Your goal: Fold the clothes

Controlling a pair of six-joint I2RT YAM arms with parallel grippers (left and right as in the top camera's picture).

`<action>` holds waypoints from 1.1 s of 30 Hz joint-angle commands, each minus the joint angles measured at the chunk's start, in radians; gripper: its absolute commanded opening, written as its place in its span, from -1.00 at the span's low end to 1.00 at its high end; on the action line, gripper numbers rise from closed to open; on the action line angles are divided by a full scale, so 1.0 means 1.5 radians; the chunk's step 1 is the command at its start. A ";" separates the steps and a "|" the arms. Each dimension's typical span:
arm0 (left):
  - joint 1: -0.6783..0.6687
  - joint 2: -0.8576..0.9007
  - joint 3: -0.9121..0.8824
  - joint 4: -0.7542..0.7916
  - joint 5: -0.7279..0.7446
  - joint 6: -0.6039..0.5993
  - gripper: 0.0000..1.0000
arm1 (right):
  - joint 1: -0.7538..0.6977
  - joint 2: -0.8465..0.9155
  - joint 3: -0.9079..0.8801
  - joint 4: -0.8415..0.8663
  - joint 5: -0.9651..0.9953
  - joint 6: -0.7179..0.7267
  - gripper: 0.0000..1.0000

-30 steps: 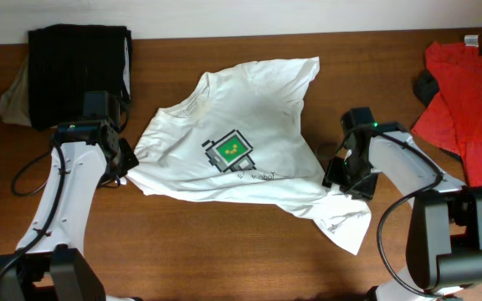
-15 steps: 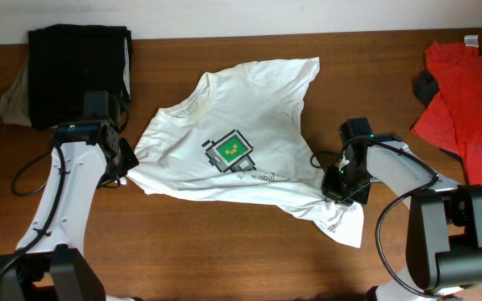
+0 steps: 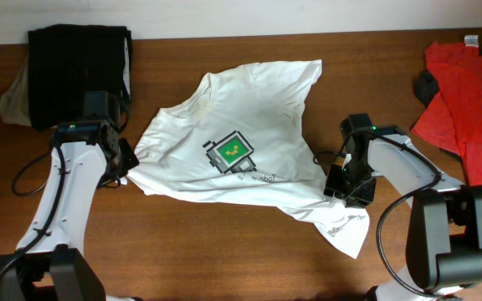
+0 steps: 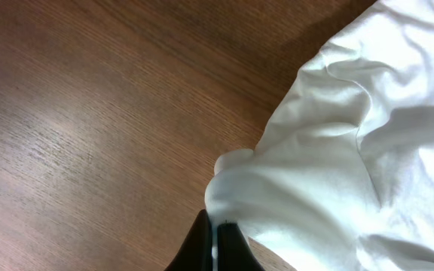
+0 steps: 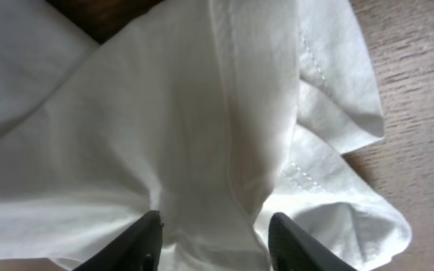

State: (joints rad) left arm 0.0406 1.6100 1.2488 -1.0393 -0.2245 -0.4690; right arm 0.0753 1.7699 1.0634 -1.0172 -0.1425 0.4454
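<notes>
A white t-shirt with a green pixel print lies crumpled in the middle of the table. My left gripper is shut on the shirt's left edge; the left wrist view shows the black fingers pinching the white cloth. My right gripper is open over the shirt's lower right part. In the right wrist view its fingers straddle a raised fold of white cloth.
A folded black garment lies at the back left with a beige cloth under it. Red clothes lie at the right edge. Bare wood table runs along the front.
My right gripper has shifted slightly over the shirt's lower right corner, and that corner moved with it. The left arm has not moved.
</notes>
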 commanded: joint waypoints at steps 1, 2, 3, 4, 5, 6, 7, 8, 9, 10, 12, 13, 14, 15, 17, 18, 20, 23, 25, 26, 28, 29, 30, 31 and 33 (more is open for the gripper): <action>0.002 -0.008 0.008 -0.001 0.000 -0.009 -0.96 | 0.001 -0.001 -0.015 0.006 0.018 -0.001 -0.23; 0.002 -0.008 0.008 -0.001 0.000 -0.009 -0.96 | 0.001 -0.001 -0.024 0.008 0.018 -0.001 -0.37; 0.002 -0.008 0.008 -0.001 0.000 -0.009 -0.96 | 0.001 -0.001 -0.028 0.007 0.018 -0.001 -0.49; 0.002 -0.008 0.008 -0.001 0.000 -0.009 -0.96 | 0.001 -0.001 -0.029 0.005 0.018 -0.001 -0.50; 0.002 -0.008 0.008 0.000 0.000 -0.009 -0.96 | 0.001 -0.001 -0.029 0.002 0.018 -0.001 -0.50; 0.002 -0.008 0.008 0.000 0.000 -0.009 -0.96 | 0.001 -0.001 -0.029 0.002 0.018 -0.001 -0.51; 0.002 -0.008 0.008 0.000 0.000 -0.009 -0.96 | 0.001 -0.001 -0.029 0.002 0.018 -0.001 -0.50; 0.002 -0.008 0.008 0.000 0.000 -0.009 -0.96 | 0.001 -0.001 -0.029 0.002 0.018 -0.001 -0.53; 0.002 -0.008 0.008 0.000 0.000 -0.009 -0.96 | 0.001 -0.001 -0.029 0.002 0.024 0.000 -0.58; 0.002 -0.008 0.008 0.000 0.000 -0.009 -0.96 | 0.001 -0.001 -0.029 0.000 0.029 0.000 -0.62; 0.002 -0.008 0.008 0.001 0.000 -0.009 -0.96 | 0.001 -0.001 -0.028 -0.001 0.029 0.000 -0.88; 0.002 -0.008 0.008 0.003 0.000 -0.009 -0.96 | 0.001 -0.001 -0.028 -0.001 0.029 0.000 -0.92; 0.002 -0.008 0.008 0.004 0.000 -0.009 -0.96 | 0.001 -0.001 -0.027 -0.001 0.031 0.000 -0.92; 0.002 -0.008 0.008 0.004 0.000 -0.008 -0.96 | 0.001 -0.001 -0.024 -0.002 0.034 0.003 -0.92; 0.002 -0.008 0.008 0.004 0.000 -0.008 -0.98 | -0.005 -0.002 0.004 -0.026 0.044 0.005 -0.92; 0.002 -0.008 0.009 0.004 0.000 -0.008 -0.99 | -0.010 -0.002 0.027 -0.050 0.059 0.005 -0.92; 0.002 -0.008 0.015 -0.005 0.000 -0.008 -0.98 | -0.018 -0.002 0.076 -0.099 0.084 0.005 -0.92; 0.002 -0.008 0.056 -0.033 -0.020 -0.005 -0.99 | -0.021 -0.002 0.153 -0.152 0.086 0.002 -0.92; 0.002 -0.008 0.090 -0.057 -0.035 -0.006 -0.98 | -0.021 -0.002 0.185 -0.168 0.086 0.002 -0.92; 0.002 -0.010 0.110 -0.072 -0.035 -0.006 -0.98 | -0.021 -0.002 0.203 -0.176 0.086 0.002 -0.92; 0.002 -0.017 0.135 -0.089 -0.035 -0.006 -0.99 | -0.021 -0.002 0.227 -0.190 0.086 0.002 -0.92; 0.002 -0.023 0.146 -0.095 -0.035 -0.006 -0.98 | -0.021 -0.002 0.238 -0.197 0.086 0.002 -0.92; 0.002 -0.034 0.156 -0.099 -0.035 -0.006 -0.98 | -0.021 -0.002 0.247 -0.203 0.086 0.002 -0.92; 0.002 -0.047 0.162 -0.099 -0.035 -0.006 -0.98 | -0.021 -0.002 0.257 -0.210 0.086 0.002 -0.92; 0.002 -0.072 0.165 -0.096 -0.035 -0.006 -0.98 | -0.021 -0.002 0.261 -0.210 0.086 0.002 -0.92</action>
State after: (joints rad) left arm 0.0406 1.5848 1.4601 -1.1835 -0.2478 -0.4686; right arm 0.0498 1.7714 1.4216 -1.3281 -0.0410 0.4454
